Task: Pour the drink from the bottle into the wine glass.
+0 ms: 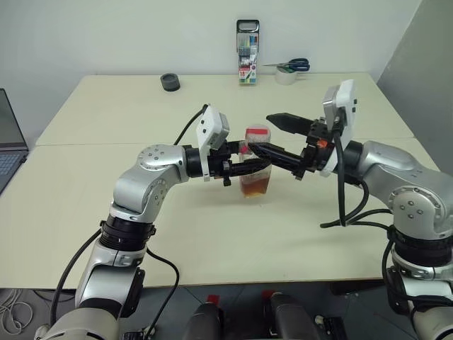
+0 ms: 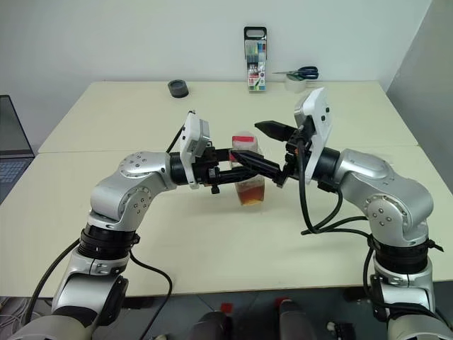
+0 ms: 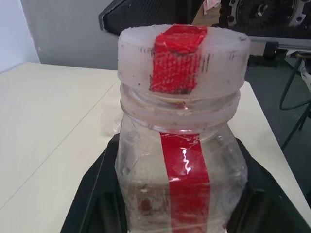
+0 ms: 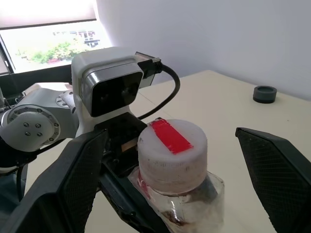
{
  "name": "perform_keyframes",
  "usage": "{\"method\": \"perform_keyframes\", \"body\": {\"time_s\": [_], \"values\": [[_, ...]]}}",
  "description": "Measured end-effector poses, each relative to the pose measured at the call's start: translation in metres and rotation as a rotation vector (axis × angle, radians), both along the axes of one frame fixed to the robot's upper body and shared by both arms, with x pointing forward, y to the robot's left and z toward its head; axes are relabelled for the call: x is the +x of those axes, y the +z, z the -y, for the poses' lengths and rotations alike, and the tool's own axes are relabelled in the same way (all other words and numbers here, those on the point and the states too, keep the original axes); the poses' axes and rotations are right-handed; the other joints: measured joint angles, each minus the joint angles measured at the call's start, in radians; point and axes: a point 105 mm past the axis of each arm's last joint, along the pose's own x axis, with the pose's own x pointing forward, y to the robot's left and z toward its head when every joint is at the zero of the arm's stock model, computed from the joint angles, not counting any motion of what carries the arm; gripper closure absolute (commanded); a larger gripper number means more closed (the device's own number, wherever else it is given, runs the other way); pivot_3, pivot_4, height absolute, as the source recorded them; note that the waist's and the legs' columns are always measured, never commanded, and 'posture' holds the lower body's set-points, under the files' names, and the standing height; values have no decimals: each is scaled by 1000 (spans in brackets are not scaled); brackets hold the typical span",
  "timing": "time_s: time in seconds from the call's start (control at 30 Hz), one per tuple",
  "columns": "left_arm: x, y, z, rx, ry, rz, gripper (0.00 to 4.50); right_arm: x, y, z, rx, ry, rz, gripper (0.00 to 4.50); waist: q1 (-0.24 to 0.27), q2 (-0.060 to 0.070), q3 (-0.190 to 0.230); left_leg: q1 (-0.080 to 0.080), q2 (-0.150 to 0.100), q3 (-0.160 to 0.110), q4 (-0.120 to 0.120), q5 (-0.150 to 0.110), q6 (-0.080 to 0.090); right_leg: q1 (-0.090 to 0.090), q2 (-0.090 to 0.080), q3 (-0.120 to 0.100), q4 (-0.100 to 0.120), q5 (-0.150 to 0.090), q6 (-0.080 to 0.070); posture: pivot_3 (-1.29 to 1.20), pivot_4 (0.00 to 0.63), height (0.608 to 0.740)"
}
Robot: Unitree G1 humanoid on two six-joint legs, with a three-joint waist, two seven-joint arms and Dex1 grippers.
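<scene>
Small clear plastic bottle (image 3: 182, 160), white red-taped cap (image 4: 171, 148), clamped in left gripper (image 1: 249, 166) jaws | right gripper (image 4: 170, 160) jaws wide, straddling cap | risk: off-centre closure twists bottle, spilling amber drink (image 1: 255, 186).

Table (image 1: 92, 212): pale cream top, two sections joined by a seam.
Marker set (image 1: 247, 53): upright clear case, far edge.
Tape roll (image 1: 287, 75): white, beside markers; blue-handled scissors (image 1: 291, 65) on top.
Black round object (image 1: 170, 81): far-left area.
Laptop (image 1: 8, 142): left edge, partly visible.
</scene>
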Motion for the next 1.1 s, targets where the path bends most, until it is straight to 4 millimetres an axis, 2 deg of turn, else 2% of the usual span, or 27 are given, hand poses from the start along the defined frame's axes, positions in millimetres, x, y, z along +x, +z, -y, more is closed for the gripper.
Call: {"method": "perform_keyframes", "body": {"time_s": [0.1,0.17,0.23,0.37,0.4,0.8,0.87,0.93,1.1], "values": [[0,0,0,-1,0,0,2523,4,-5,-5,-2,5,-14,13,0,0,0,0,0,0,0,0,0,0,0,0,0,0,0,0,150,740],[0,0,0,-1,1,0,2523,6,-5,-5,-5,-4,-13,395,0,0,0,0,0,0,0,0,0,0,0,0,0,0,0,0,150,740],[0,0,0,-1,1,0,2523,6,-5,-4,-7,-9,-12,955,1,0,0,0,0,0,0,0,0,0,0,0,0,0,0,0,150,740],[0,1,0,-1,1,3,2523,7,-6,-5,0,-6,-16,2425,0,0,0,0,0,0,0,0,0,0,0,0,0,0,0,0,150,740],[0,1,0,0,2,2,2523,7,-5,-5,0,-8,-14,2619,1,0,0,0,0,0,0,0,0,0,0,0,0,0,0,0,150,740],[0,4,-2,-22,3,5,2523,10,-1,-3,94,-21,-98,2622,0,0,0,0,0,0,0,0,0,0,0,0,0,0,0,0,150,740],[0,5,-2,-24,5,8,2523,10,0,-3,54,-31,-52,2622,0,0,0,0,0,0,0,0,0,0,0,0,0,0,0,0,150,740],[0,5,-1,-21,10,13,2523,8,2,-5,-41,-34,64,2622,0,0,0,0,-1,0,0,0,0,0,1,0,0,0,0,0,150,740],[1,8,-2,-29,24,30,2523,10,5,-6,-16,-28,79,2622,0,0,0,0,0,0,0,0,0,0,1,0,0,0,0,0,150,740]]}}
